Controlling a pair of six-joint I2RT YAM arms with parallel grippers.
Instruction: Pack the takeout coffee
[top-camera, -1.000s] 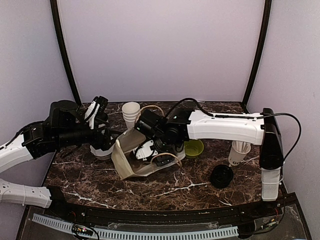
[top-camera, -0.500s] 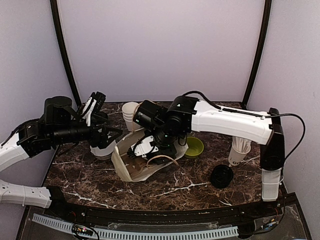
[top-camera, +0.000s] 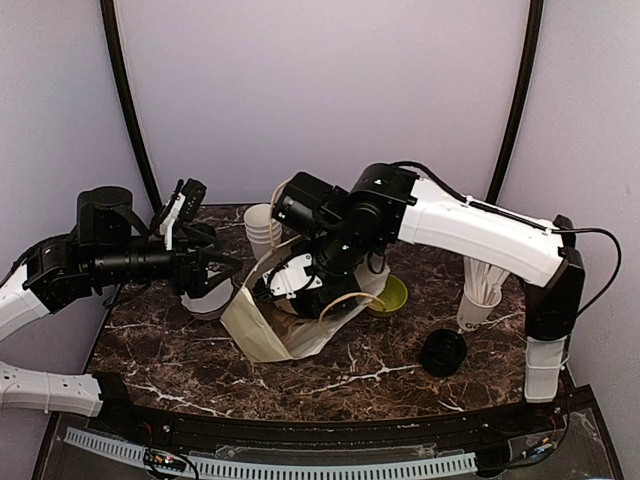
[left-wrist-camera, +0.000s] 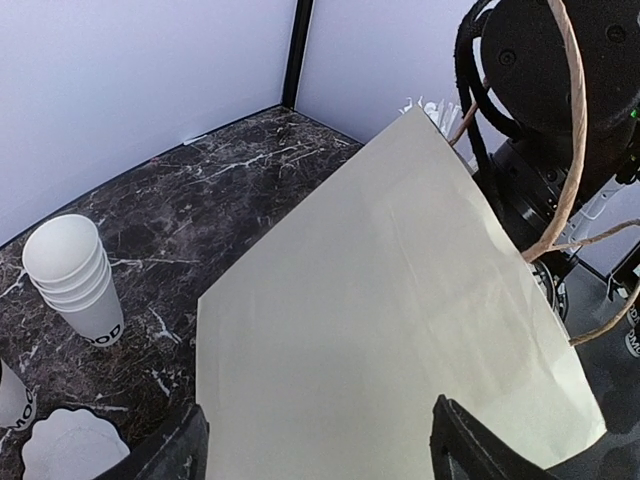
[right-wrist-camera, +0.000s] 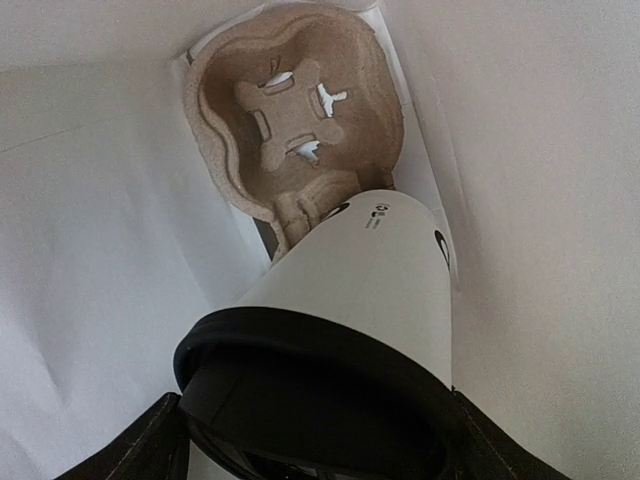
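Coffee cup (right-wrist-camera: 350, 270) is mid-loading: left fingers (left-wrist-camera: 470, 455) spread at the paper bag's (left-wrist-camera: 400, 300) side; right fingers (right-wrist-camera: 125, 455) pinch the cup inside it, just above the cardboard tray (right-wrist-camera: 300, 120). Next, I judge, sink it squarely into a tray pocket, then release.

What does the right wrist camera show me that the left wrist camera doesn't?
Only the right wrist: the inside of the paper bag, a pulp cup carrier at its far end, and a black-lidded takeout cup held in the right pincer, base toward the carrier.
Only the left wrist: the bag's outer face, its twine handles in front of the right arm, and a stack of lidless white cups on the marble table.
Both: the same bag, nothing else in common.
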